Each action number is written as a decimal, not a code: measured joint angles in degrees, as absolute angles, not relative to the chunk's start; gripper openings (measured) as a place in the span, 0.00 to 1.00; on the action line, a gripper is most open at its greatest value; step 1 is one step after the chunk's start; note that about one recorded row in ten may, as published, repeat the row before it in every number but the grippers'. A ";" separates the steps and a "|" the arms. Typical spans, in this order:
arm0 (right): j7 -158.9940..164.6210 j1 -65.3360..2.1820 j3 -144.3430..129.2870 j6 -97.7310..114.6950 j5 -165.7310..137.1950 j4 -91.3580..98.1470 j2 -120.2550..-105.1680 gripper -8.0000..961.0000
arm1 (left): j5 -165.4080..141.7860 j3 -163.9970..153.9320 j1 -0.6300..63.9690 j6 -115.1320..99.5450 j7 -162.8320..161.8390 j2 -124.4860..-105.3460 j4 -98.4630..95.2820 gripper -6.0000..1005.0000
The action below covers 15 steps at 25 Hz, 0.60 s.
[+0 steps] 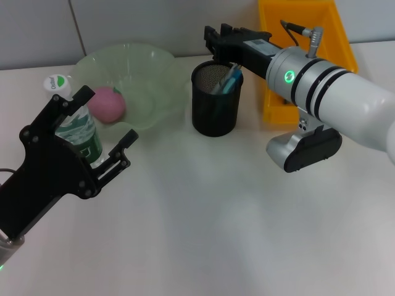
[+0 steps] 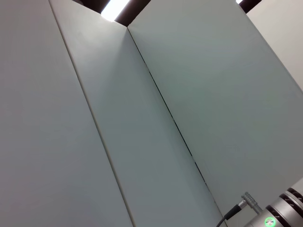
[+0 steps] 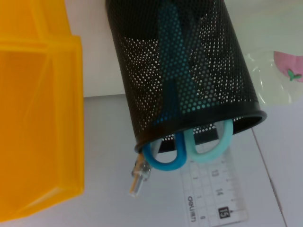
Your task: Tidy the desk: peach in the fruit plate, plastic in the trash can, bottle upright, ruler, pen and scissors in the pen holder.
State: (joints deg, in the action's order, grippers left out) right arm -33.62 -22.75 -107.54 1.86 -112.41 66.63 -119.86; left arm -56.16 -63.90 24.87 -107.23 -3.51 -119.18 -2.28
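desk tidy nearly complete: right arm at the pen holder, left arm by the bottle

the step in hand appears to be the final delivery into the pen holder. to finish it well, the right arm should rise straight up from the holder's rim so that nothing inside is dragged out or the holder tipped.

nearest, toward the bench's front left corner, the left gripper stands with its fingers spread wide and nothing between them. the bottle stands upright just behind it, partly hidden by the near finger; contact cannot be confirmed.

farther back, near the left rear of the bench, the peach lies in the fruit plate.

at mid rear, the right gripper hangs over the far rim of the pen holder. whether its fingers are parted or closed cannot be told. the right wrist view shows the scissors, the ruler and the pen all standing in the holder.

the trash can sits at the right rear edge.
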 joint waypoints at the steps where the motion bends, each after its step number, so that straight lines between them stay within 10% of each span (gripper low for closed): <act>1: -33.49 -22.74 -107.64 1.69 -112.40 66.65 -119.84 0.31 | -56.16 -63.90 24.70 -107.25 -3.51 -119.18 -2.28 0.75; 15: -22.46 -22.02 -111.93 -8.35 -112.34 69.43 -119.54 0.34 | -56.16 -63.98 24.43 -108.10 -2.76 -119.18 -2.19 0.75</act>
